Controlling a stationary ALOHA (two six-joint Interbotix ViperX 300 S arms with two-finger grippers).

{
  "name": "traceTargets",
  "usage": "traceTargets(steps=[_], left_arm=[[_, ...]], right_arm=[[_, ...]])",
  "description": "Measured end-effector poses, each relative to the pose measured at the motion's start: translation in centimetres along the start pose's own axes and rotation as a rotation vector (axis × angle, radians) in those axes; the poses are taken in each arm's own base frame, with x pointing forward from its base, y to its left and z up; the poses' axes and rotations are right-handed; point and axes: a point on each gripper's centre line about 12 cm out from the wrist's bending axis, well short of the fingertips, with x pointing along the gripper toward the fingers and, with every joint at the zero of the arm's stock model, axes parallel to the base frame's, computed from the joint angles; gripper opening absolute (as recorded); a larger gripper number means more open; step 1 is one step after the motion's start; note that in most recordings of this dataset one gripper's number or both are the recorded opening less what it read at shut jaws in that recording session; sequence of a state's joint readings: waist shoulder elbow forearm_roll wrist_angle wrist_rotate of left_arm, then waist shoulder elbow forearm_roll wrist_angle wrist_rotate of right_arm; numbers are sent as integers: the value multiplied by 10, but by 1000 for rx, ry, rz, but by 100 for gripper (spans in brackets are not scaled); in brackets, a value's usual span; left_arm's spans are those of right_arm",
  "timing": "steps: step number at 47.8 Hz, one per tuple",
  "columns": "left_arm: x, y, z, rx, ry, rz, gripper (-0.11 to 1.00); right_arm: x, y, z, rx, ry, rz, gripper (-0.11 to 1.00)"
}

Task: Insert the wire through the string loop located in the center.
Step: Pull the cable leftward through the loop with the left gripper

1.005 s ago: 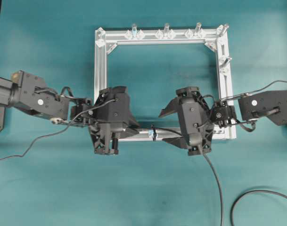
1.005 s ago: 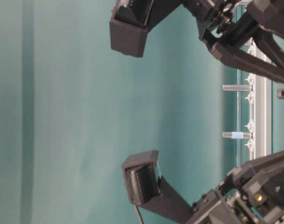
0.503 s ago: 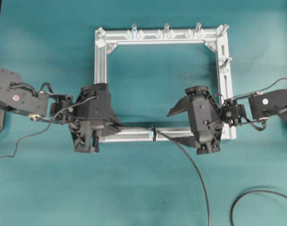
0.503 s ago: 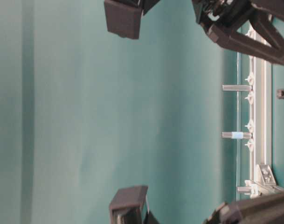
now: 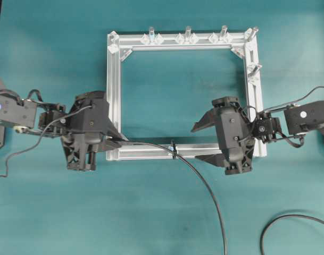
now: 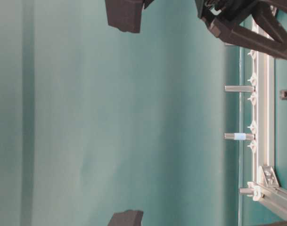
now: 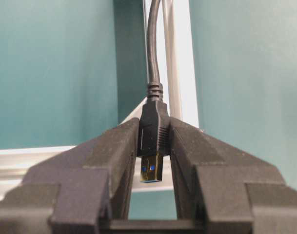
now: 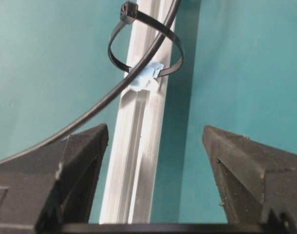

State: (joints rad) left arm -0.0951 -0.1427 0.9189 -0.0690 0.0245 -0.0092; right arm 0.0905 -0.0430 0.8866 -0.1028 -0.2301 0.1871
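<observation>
The frame [image 5: 114, 95] looks like brushed silver metal. The wire [image 5: 204, 186] is smooth black rubber, and the table cover [image 5: 162, 212] is matt teal.

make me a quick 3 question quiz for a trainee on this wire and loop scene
1. True or false: the wire already passes through the string loop.
2. What does the left gripper hold? A) a silver peg B) the wire's plug C) nothing
3. Fill in: the right gripper is ____, with the silver frame bar showing between its fingers.

Key
1. True; the right wrist view shows the wire running through the loop.
2. B; the fingers clamp the plug, metal tip exposed.
3. open; it holds nothing.
</observation>
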Motion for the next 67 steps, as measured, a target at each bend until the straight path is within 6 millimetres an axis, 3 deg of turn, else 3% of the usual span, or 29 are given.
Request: traceTargets(steps=[26, 47, 57, 67], left_arm=[[-23, 1, -21, -67, 26, 0, 20], [-23, 1, -26, -72, 40, 0, 20], [-15, -5, -46, -55, 108, -10, 20], [-14, -9, -51, -43, 126, -18, 20]], right_arm=[[0, 1, 0, -1, 0, 1, 78], [0, 1, 0, -1, 0, 1, 78], [0, 0, 0, -2, 0, 0, 78], [0, 1, 1, -2, -1, 2, 78]])
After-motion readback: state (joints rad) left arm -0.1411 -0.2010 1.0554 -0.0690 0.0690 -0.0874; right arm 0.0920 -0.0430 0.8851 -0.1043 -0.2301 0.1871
